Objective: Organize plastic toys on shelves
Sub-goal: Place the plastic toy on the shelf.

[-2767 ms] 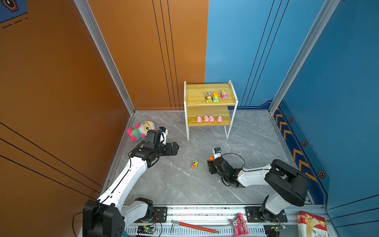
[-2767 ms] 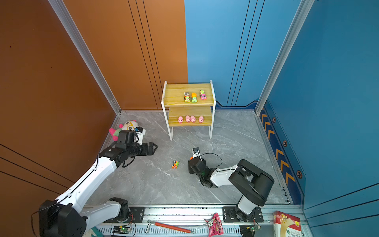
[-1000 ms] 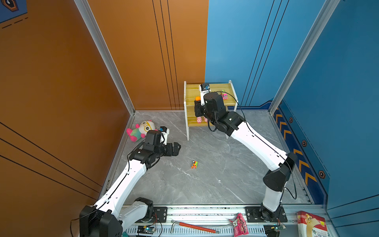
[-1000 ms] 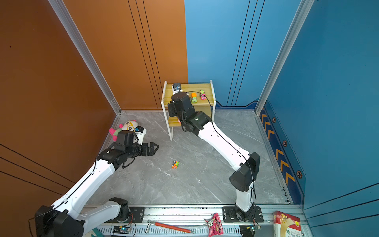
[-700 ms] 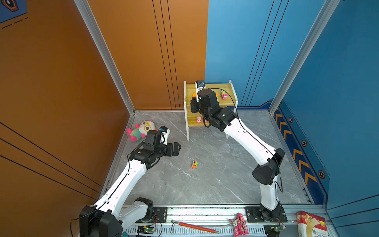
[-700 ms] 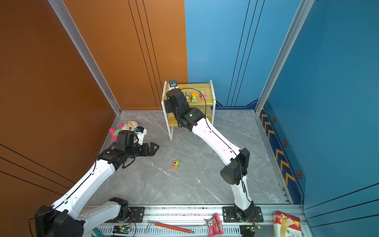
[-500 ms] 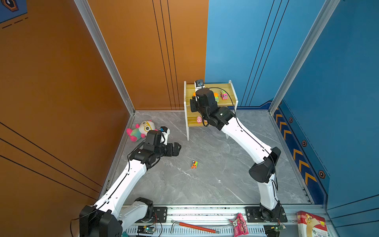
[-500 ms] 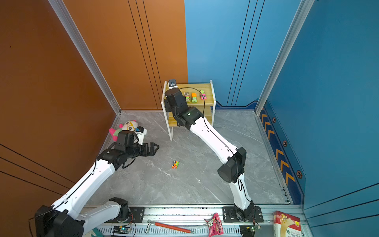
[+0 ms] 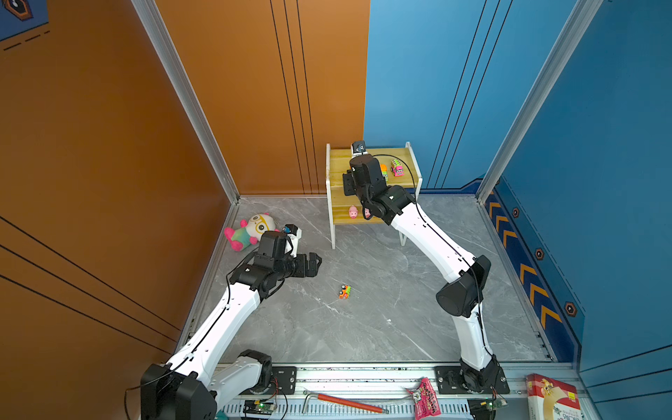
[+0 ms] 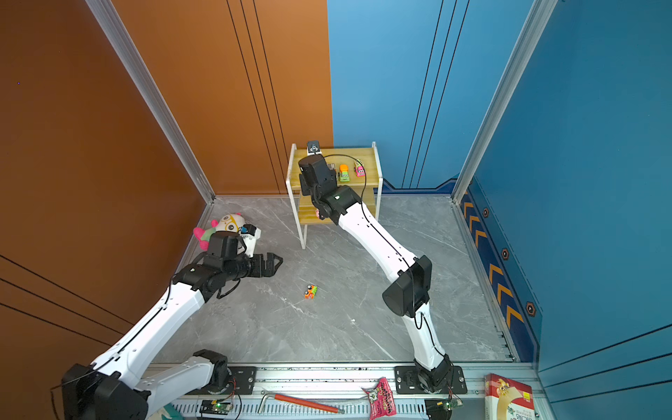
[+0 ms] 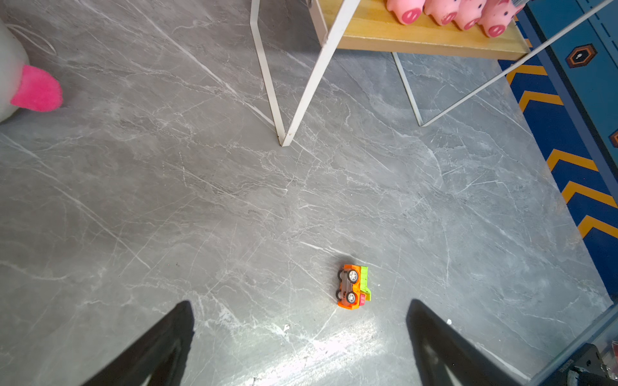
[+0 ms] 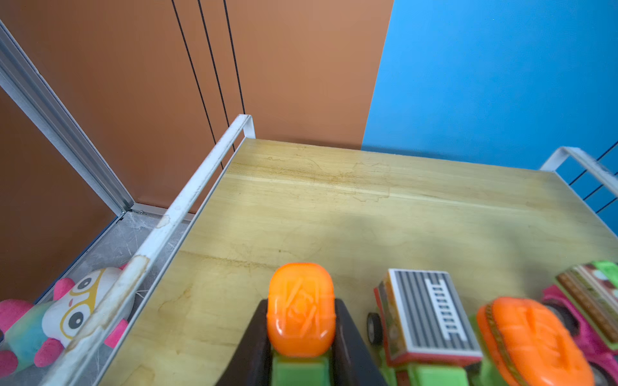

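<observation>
Right wrist: tool (image 12: 301, 302) grips truck (image 12: 300, 320) (hidden overhead).

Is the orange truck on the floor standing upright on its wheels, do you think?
No, the orange truck lies tipped on its side on the floor, wheels and underside showing in the left wrist view.

Trucks (image 12: 431, 317) on upper board (image 12: 334, 207), pigs (image 11: 444, 11) below, one truck (image 9: 344, 291) on floor (image 9: 363, 327)

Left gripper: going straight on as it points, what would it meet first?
Likely the orange toy truck on its side ahead of the open left gripper, else grey floor beside it.
</observation>
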You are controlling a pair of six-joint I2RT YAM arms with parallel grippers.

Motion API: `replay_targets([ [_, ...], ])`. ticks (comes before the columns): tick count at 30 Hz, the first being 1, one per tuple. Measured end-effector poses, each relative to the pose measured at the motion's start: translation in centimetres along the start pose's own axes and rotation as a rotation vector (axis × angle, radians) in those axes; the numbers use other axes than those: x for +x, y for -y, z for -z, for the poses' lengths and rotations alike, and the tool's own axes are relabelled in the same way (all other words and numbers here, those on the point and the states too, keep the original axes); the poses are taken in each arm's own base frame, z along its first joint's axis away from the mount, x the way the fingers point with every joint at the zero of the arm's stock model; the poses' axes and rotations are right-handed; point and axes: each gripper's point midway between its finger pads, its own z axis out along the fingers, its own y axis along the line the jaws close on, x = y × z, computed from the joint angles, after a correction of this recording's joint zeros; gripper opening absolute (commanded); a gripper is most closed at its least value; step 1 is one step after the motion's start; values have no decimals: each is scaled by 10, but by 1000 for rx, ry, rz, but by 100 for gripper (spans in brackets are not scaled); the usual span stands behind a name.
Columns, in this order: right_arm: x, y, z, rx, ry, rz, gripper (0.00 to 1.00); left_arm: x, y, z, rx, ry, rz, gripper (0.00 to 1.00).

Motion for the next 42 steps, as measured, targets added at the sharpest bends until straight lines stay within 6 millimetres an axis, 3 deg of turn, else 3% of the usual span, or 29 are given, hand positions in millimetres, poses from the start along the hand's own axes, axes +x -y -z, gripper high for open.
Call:
replay_targets([
  [21, -33, 6, 8, 19, 77, 7, 50, 0, 0, 0, 0, 0, 0, 100],
  [29, -49, 11, 22, 16, 107, 32, 56, 1, -1, -1, -2, -4, 1, 100],
  [34, -51, 24, 60, 4, 103, 46, 64, 2, -2, -3, -8, -11, 2, 100],
  [38, -49, 36, 110, -26, 121, 38, 67, 2, -3, -4, -25, -7, -7, 100],
  [42, -21, 47, 149, -57, 114, 10, 69, 5, 2, -7, -43, -15, -45, 100],
])
